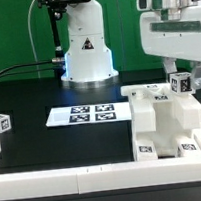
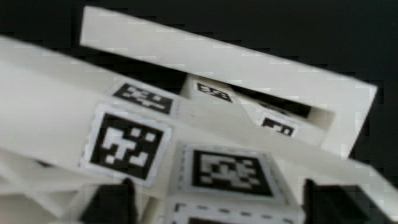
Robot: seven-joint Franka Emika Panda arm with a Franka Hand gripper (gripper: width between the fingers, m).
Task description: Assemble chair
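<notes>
Hovering just over the chair (image 1: 163, 122), pincer (image 1: 179, 77) not quite half open astride its topmost tagged block (image 1: 180, 83) (gap on the left side only in the wrist view), chunky matte white plastic slabs, square black-and-white markers, dark tabletop (image 1: 53, 149)

**Lighting and picture quality: bright, even light from above; both views coarse and soft.**

Exterior view: the white chair (image 1: 166, 122) at four o'clock and the robot base (image 1: 87, 50) at twelve o'clock are close to blown out, with surface detail washed away. The black table (image 1: 33, 146) gives back almost no glare, and shadows show only in the chair's recesses. The arm (image 1: 171, 26) at two o'clock is soft-edged. Wrist view: the chair's tags have fuzzy edges, a deep shadow lies under its overhanging slab, and the dark gripper fingers (image 2: 111, 200) are wholly out of focus.
</notes>
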